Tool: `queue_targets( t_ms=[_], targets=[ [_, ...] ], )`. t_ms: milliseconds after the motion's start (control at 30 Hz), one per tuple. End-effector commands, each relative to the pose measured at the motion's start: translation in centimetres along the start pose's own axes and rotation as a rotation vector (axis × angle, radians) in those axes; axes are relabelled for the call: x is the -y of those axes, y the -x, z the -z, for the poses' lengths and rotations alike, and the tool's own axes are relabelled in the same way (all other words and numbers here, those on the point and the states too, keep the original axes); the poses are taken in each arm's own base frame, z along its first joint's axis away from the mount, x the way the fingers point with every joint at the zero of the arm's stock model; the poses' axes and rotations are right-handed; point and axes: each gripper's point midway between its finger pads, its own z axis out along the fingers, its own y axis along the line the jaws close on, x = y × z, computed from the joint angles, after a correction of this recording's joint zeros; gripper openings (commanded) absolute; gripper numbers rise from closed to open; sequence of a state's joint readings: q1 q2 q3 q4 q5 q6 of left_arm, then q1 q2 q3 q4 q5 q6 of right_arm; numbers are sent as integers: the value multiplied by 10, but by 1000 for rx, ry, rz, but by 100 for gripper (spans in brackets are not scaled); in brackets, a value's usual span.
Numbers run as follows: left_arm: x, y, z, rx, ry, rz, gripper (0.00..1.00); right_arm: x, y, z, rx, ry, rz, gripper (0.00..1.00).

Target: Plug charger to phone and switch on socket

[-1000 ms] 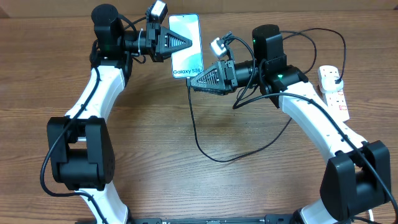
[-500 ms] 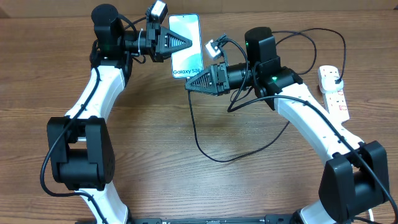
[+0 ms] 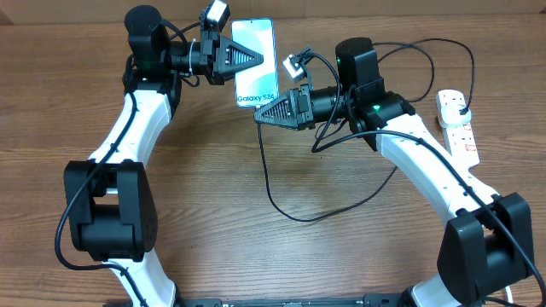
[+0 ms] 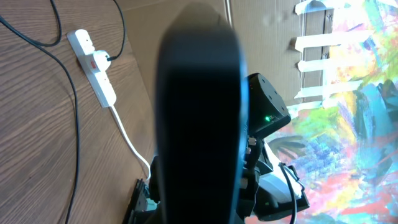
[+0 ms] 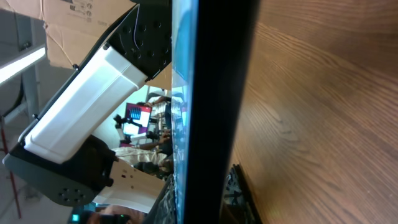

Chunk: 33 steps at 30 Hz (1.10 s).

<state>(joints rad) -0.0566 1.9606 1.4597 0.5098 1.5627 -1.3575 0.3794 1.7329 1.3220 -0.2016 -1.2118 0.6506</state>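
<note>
The phone (image 3: 256,72), its light blue screen reading "Galaxy S24", is held off the table at the back. My left gripper (image 3: 260,58) is shut on its left edge; the left wrist view shows the phone (image 4: 199,124) as a dark slab between the jaws. My right gripper (image 3: 258,118) is shut on the cable's plug at the phone's lower end, and the right wrist view shows the phone (image 5: 224,93) edge-on. The charger cable (image 3: 271,196) hangs from under the right gripper; its tip is hidden. The socket (image 3: 461,132) lies far right with a white plug (image 3: 461,106) in it.
The black cable loops across the wooden table (image 3: 213,188) and under the right arm toward the socket (image 4: 93,59). A thick white cord runs from the socket toward the table's right edge. Both arm bases stand at the front corners.
My right gripper shifted slightly left to the phone's lower end and its jaws closed. The left gripper and phone stayed where they were.
</note>
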Motion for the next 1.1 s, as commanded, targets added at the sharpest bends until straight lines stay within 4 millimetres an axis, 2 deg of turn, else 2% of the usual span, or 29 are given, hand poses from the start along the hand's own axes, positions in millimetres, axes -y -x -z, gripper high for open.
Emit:
queue_targets(
  t_ms=[0,167,467,1067],
  targets=[
    [15,-5,1,-15,-3,-46,4,2,15,1,65,-52,-30,4],
    [15,-5,1,-16,-4,-50,4,9,22,2,109,-91,-58,4],
    [15,-5,1,-16,-4,-49,4,7,33,4,156,-98,-37,4],
    [16,-9,-8,-36,-9,-48,4,5,42,5,191,-103,-8,4]
  ],
)
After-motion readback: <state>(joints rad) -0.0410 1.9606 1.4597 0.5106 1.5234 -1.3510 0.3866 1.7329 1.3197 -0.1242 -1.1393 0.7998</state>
